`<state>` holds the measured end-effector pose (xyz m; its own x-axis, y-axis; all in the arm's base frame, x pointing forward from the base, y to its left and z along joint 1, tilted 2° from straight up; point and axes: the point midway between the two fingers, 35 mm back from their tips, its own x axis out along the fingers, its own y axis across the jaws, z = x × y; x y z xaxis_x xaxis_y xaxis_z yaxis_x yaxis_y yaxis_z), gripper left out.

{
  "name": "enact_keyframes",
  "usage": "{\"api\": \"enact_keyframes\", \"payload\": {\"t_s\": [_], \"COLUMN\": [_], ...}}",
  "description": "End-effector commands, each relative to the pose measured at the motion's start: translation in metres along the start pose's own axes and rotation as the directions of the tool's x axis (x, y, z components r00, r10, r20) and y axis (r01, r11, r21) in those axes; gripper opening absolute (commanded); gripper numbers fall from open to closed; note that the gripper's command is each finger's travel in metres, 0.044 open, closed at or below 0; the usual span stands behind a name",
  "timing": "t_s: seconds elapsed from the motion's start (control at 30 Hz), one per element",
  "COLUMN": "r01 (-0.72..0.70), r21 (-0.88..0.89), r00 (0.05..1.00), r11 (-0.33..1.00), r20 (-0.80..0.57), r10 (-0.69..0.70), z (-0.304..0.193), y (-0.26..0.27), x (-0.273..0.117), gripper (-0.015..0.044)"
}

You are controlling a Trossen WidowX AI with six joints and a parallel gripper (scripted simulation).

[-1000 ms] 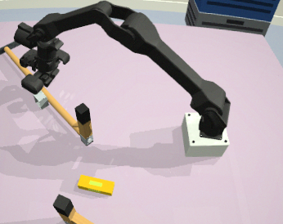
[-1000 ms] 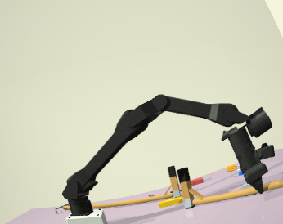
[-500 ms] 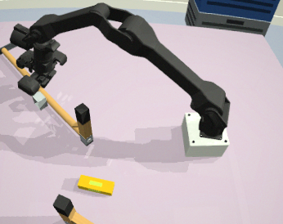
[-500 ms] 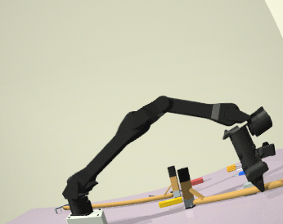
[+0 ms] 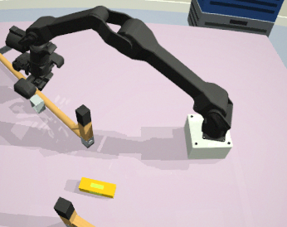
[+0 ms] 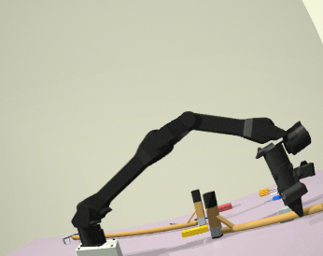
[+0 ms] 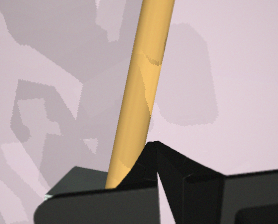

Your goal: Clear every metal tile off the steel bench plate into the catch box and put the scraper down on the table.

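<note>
Claw (image 5: 36, 89) (image 6: 300, 213) (image 7: 156, 146) closed, empty; scraper (image 5: 58, 108) (image 6: 261, 222) (image 7: 141, 75) shaft runs diagonally in top view, beside fingertips (reopening probably required).

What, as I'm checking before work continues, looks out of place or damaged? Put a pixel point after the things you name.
One oddity: the gripper (image 5: 36, 89) (image 6: 300, 213) (image 7: 154, 145) is shut, holding nothing, right by the scraper's shaft (image 5: 60, 109) (image 6: 266, 221) (image 7: 142, 65). I see no spill or damage.
</note>
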<state>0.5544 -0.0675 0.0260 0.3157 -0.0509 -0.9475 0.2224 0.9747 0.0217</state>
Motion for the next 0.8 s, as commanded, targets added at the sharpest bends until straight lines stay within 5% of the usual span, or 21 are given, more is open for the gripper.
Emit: {"api": "enact_keyframes", "payload": {"t_s": [0.0, 0.77], "r01": [-0.005, -0.009], "r21": [-0.004, -0.002], "r00": [1.0, 1.0], "r11": [1.0, 1.0], "r20": [-0.007, 0.003], "r10": [0.005, 0.009], "z": [-0.001, 0.005], "y": [0.008, 0.03], "x": [0.004, 0.005], "gripper": [0.0, 0.0]}}
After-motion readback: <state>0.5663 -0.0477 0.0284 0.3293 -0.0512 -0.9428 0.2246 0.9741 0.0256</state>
